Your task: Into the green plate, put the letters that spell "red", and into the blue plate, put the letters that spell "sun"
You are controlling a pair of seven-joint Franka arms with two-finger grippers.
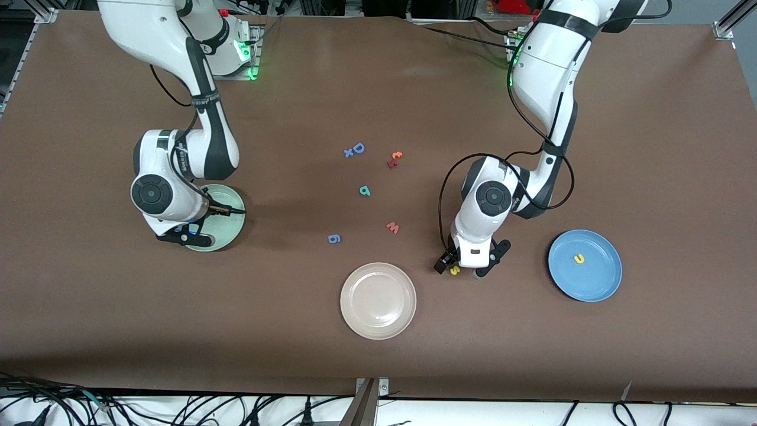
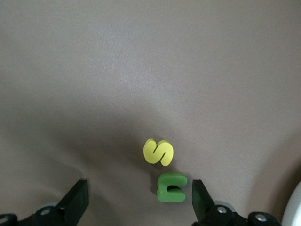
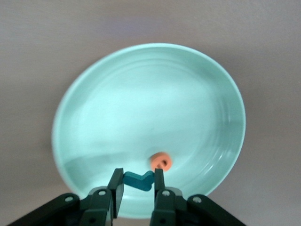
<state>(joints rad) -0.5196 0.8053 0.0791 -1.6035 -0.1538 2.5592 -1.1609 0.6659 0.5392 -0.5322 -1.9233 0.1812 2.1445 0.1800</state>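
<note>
A brown tabletop [image 1: 378, 367] spreads under both arms, with loose foam letters scattered across its middle and three plates set toward its front.

We see the left end effector [image 2: 139, 200] low over the tabletop with its fingers spread wide and nothing between them yet. The yellow "s" [image 2: 158, 151] lies just ahead of the fingertips, and the olive-green "n" [image 2: 171, 187] lies between the fingers, close against one of them and touching or nearly touching the "s". The n's open side faces that near finger. We judge that the coming move turns on this: the "n" is off-centre in the gap, so a closing stroke would push it sideways before pinching, and could nudge the "s". The blue plate [image 1: 585, 265] sits beside this end effector toward the left arm's end of the tabletop, already carrying the yellow "u" [image 1: 579, 258].

The right end effector [image 3: 139, 186] hangs over the green plate [image 3: 94, 117], fingers clamped on the teal "r" [image 3: 138, 180] across its stem. Right below and just ahead of the fingertips the orange "e" [image 3: 161, 161] rests in the plate, so we judge a release here would land the "r" beside it.

The teal "d" [image 1: 365, 190] lies out in the middle of the tabletop, well apart from both end effectors and roughly between them; we cannot say which is nearer. A beige-white plate [image 1: 378, 300] stands empty.
</note>
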